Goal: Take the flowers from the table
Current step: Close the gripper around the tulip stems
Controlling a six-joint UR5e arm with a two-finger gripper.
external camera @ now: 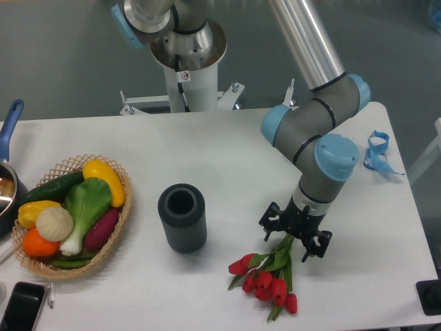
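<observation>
- The flowers (270, 278) lie flat on the table (227, 158), near its front edge, right of the dark ribbed cylinder (182, 217) and well apart from the basket of vegetables (72, 214).
- The red heads point toward the front edge; the green stems run up and back, disappearing under the gripper (295, 236).
- The gripper sits directly over the stem end, its two fingers spread apart on either side of the stems, with nothing clamped between them as far as this view shows.
- The bunch looks light, so weight should be no trouble for the arm.
- The stems look thin and bendy rather than stiff; lifted by that end, the heavier heads will likely droop.
- The heads and leaves seem soft and easy to crush, so they make a poor place to grab.
- The best hold is probably across the gathered stems just above the leaves, where the bunch is narrowest and firmest.
- The stems may be smooth, so a loose squeeze risks letting single stems slide out.
</observation>
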